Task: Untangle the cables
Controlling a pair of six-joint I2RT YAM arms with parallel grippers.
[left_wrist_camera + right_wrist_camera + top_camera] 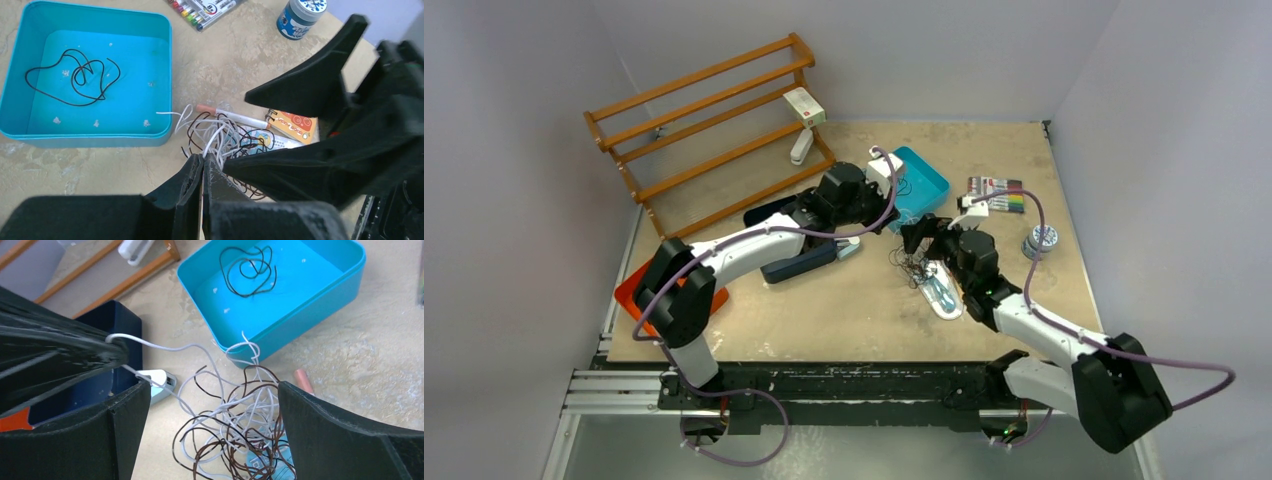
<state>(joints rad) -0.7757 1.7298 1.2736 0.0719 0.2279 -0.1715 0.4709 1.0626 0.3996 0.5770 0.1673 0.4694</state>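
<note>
Left gripper (202,164), seen from its own wrist, is pinched shut on the white cable (212,137), which runs into a knot with the brown cable (192,127) on the table just near of a blue tray (85,140). The black cable (80,75) lies alone, loosely coiled, inside the tray.

From the right wrist, the right gripper (214,387) hangs over the knot with its jaws wide apart and nothing between them but loose loops. One white strand stretches left to the other gripper's tip.

From above, both arms meet mid-table, the knot just right of center and near of the tray.

The likely hazard is that a pull on the white strand, with nothing pinning the brown one, drags the whole bundle along or cinches its loops tighter. The strand may also slip from so thin a pinch.
</note>
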